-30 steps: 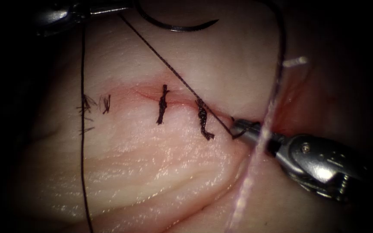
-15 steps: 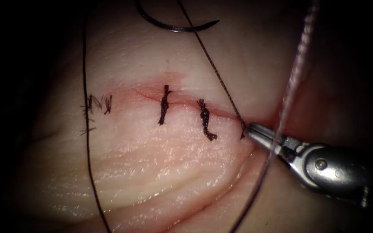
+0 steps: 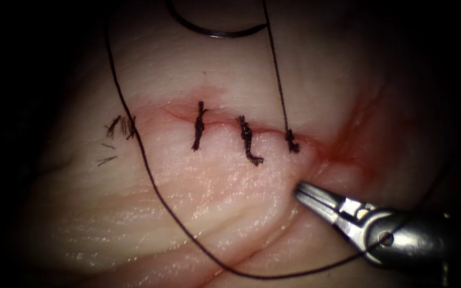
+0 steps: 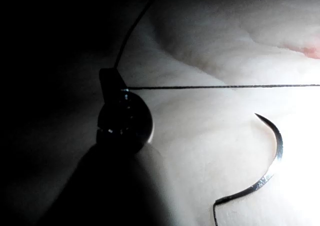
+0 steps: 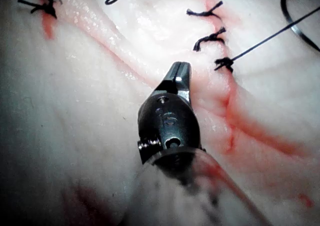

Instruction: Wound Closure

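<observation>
The tissue (image 3: 188, 213), pale and glistening with shallow folds, is seen against dark surroundings, and the cut (image 3: 225, 127) is crossed by three knotted stitches, with red fluid (image 3: 348, 152) spread at its right end. The right claw (image 3: 301, 192) is seen below the cut's right end, just above the tissue, its jaws brought together on nothing. The left claw (image 4: 114, 83) is seen clamped on the thread (image 3: 276, 69), which is held taut up from the rightmost knot (image 3: 292, 143). A long loop of thread is laid across the tissue. The needle (image 3: 214, 31) is left lying free on the tissue above the cut, held by neither claw. Frayed cut ends of thread (image 3: 117, 128) are seen at the cut's left end.
</observation>
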You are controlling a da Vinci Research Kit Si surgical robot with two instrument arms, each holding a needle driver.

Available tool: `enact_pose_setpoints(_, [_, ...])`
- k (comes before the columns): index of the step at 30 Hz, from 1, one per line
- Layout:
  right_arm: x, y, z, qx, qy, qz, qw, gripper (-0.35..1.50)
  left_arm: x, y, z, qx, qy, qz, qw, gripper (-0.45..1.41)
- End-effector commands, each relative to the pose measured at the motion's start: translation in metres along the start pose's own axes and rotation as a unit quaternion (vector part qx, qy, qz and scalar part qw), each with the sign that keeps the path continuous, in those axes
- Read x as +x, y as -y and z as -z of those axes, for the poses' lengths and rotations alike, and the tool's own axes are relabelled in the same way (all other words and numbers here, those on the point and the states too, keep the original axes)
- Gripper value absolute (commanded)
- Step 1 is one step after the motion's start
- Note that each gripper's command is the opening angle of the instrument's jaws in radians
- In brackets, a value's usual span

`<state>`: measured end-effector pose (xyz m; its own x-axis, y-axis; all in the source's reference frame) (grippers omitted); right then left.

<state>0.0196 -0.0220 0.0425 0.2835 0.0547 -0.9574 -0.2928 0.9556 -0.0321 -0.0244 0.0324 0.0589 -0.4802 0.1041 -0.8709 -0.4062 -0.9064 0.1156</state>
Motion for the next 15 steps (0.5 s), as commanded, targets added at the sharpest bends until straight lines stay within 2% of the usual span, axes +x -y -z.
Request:
enact_pose_setpoints(1, [-0.0004,0.0010,-0.0009,0.007,0.001,0.006,1.000,-0.35,0.0001,0.0004,-0.0009,0.006,0.002,-0.006,1.000,-0.45])
enact_pose_setpoints(5, [-0.0009,0.0023,-0.0011,0.023,0.010,0.029,0.999,-0.35,0.0004,0.0004,-0.0013,0.014,0.012,-0.016,1.000,-0.45])
enact_pose_setpoints(12, [-0.0007,0.0019,-0.0012,0.020,0.010,0.029,0.999,-0.35,0.0005,-0.0002,-0.0010,0.019,0.008,-0.014,1.000,-0.45])
enact_pose_setpoints(13, [-0.0005,0.0016,-0.0011,0.003,0.007,0.030,1.000,-0.35,0.0006,-0.0004,-0.0009,0.017,0.005,-0.015,1.000,-0.45])
enact_pose_setpoints(14, [-0.0004,0.0010,-0.0010,-0.027,-0.002,0.001,1.000,-0.35,0.0007,-0.0010,-0.0007,0.015,0.000,-0.014,1.000,-0.45])
enact_pose_setpoints(15, [-0.0002,0.0003,-0.0012,-0.036,-0.006,-0.026,0.999,-0.35,0.0008,-0.0013,-0.0005,0.013,-0.003,-0.014,1.000,-0.45])
